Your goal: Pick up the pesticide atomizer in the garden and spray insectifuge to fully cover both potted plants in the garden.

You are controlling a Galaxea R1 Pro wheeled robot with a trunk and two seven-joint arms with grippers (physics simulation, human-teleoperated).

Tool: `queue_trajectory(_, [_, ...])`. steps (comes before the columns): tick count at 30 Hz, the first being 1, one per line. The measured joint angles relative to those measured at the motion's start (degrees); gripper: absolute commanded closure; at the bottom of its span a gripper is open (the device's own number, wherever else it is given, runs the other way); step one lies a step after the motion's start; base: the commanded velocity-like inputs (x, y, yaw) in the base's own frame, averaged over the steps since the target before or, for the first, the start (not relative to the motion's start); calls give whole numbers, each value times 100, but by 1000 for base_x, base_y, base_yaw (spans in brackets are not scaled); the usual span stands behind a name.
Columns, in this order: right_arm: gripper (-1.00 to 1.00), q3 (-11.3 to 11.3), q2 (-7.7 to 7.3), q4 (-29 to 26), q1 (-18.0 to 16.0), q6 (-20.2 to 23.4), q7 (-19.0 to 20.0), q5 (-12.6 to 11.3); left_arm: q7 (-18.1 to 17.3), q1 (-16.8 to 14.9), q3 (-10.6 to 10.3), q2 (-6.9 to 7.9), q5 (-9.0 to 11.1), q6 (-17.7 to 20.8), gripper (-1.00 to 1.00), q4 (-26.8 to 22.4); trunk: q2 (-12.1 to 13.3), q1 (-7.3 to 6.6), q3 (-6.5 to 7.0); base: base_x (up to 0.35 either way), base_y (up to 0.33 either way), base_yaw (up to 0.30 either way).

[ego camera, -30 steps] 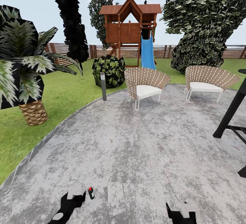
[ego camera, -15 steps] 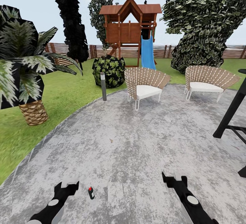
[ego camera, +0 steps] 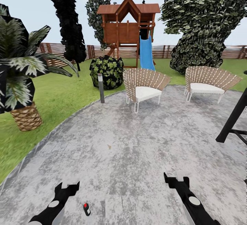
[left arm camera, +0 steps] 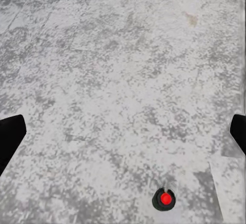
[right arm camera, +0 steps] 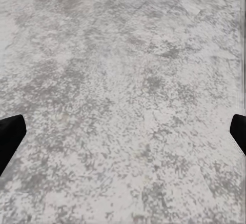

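The pesticide atomizer (ego camera: 86, 209), a small dark bottle with a red top, stands on the mottled grey patio (ego camera: 137, 142) of the garden, close in front of me. My left gripper (ego camera: 67, 185) hovers open just left of it and a little beyond it. In the left wrist view the atomizer (left arm camera: 164, 199) is seen from above, and the left gripper (left arm camera: 123, 131) has its black fingers (left arm camera: 10, 134) spread wide, with nothing between them. My right gripper (ego camera: 175, 178) is open over bare paving to the right, as the right wrist view also shows for the right gripper (right arm camera: 123, 131). The potted plants are out of view.
Two wicker chairs (ego camera: 144, 87) (ego camera: 209, 82) stand at the patio's far side. A grey bollard lamp (ego camera: 101, 87) and a round dark bush (ego camera: 107, 71) mark its back left edge. A palm (ego camera: 20, 81) grows on the lawn at left, and a black frame (ego camera: 235, 118) stands at right.
Both arms have come up from a tucked pose and now reach forward. The whole picture has since shifted as the camera moved nearer, so the atomizer sits lower in view.
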Motion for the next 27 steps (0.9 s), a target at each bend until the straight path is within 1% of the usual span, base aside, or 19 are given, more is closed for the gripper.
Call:
queue_trajectory(5, [-100, -11, 1, 2, 0, 0, -2, -2, -13, 5, -9, -13, -11, -4, -100, 2, 0, 3, 0, 104, 0, -265])
queue_trajectory(11, [-100, -8, 1, -13, -1, -1, -1, -5, -46, 8, -7, -13, -19, -12, -100, -5, 0, 3, 0, 15, 0, -73])
queue_trajectory(27, [-100, 11, 1, -14, -1, -2, 14, -6, -55, 9, -6, 17, 17, -14, -100, 3, -640, 354, -287, 1, 0, -4])
